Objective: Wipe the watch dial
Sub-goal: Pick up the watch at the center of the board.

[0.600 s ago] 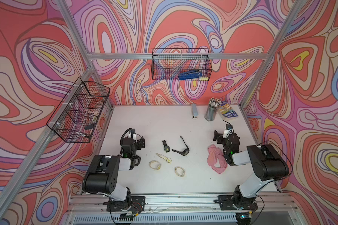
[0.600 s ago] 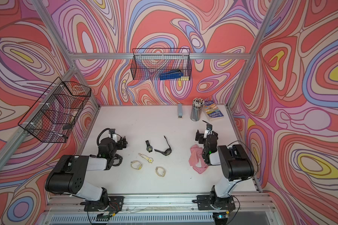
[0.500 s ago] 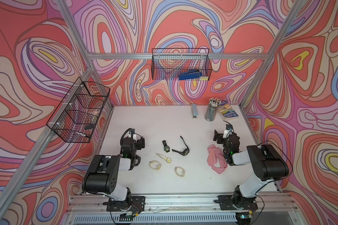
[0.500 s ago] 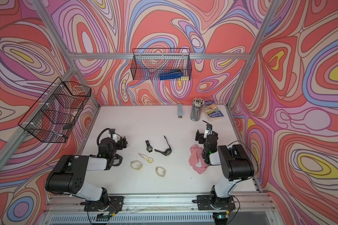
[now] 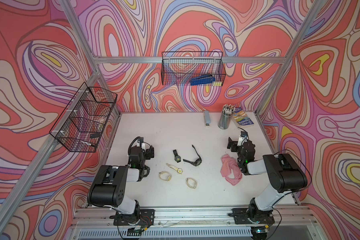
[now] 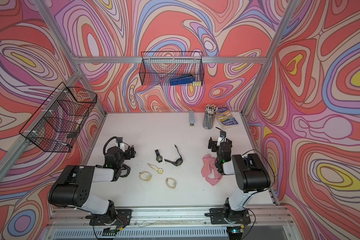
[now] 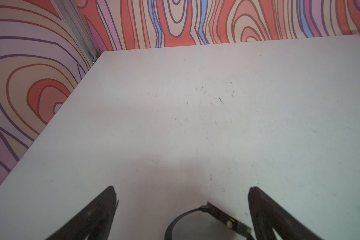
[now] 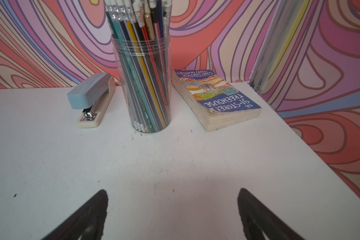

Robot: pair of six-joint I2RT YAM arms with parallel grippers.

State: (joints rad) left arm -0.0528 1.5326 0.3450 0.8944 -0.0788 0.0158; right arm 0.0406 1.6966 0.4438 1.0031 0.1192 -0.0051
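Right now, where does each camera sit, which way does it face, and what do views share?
Top views: high over the near edge of the table, looking down toward the back wall; left arm, right arm, watches and pink cloth show.
Left wrist: low on its arm, facing the far left corner across the table; left gripper open, a dark buckled strap lying near it.
Right wrist: low on its arm, facing stapler, pencil jar and book at the back; right gripper open.
Shared: both top views show those three too.
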